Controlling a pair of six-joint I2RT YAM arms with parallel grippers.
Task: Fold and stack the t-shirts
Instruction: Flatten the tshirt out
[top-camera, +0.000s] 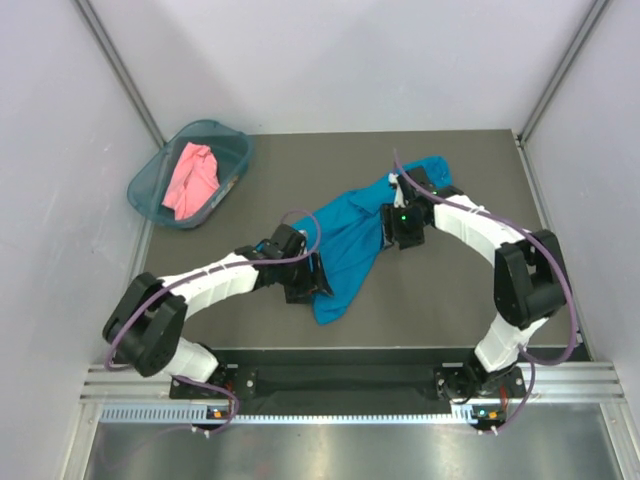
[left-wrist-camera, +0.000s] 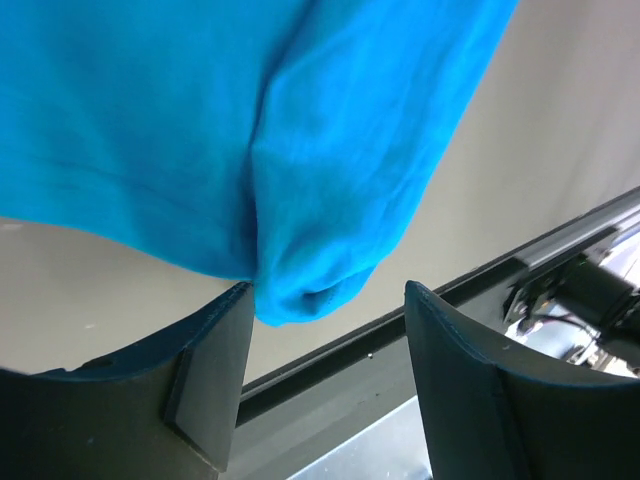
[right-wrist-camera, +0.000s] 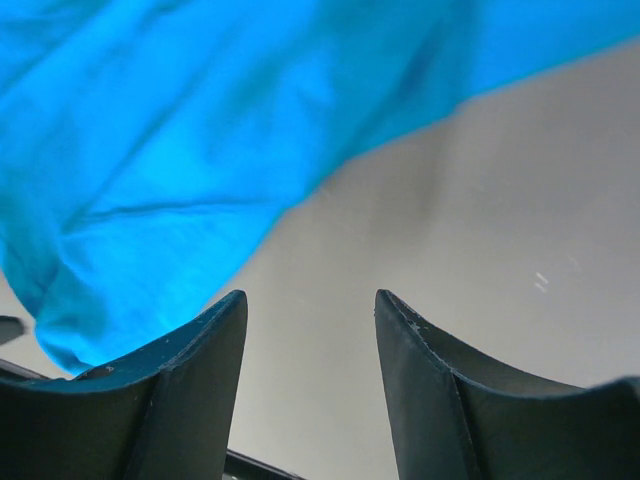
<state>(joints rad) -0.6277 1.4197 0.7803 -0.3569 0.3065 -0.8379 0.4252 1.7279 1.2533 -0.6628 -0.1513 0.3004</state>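
A teal plastic basket (top-camera: 140, 186) sits at the far left corner of the dark grey table (top-camera: 470, 290). A crumpled salmon-pink t-shirt (top-camera: 192, 180) lies inside it, well apart from both arms.

Toward the centre, the left gripper (left-wrist-camera: 328, 288) is low at the near end of the teal-blue t-shirt (top-camera: 350, 235). Its jaws are parted and clamp nothing. In the left wrist view a rounded fold of the blue cloth touches the inner edge of one finger (left-wrist-camera: 215, 345), and the other finger stands clear of it.

The blue shirt lies bunched in a diagonal band across the middle of the table, running from that near end up to the far right.

At the right, the right gripper (right-wrist-camera: 310, 295) is over the shirt's far portion with its jaws also apart. Only bare tabletop shows between them, while the blue cloth's edge reaches over one finger (right-wrist-camera: 170, 385).
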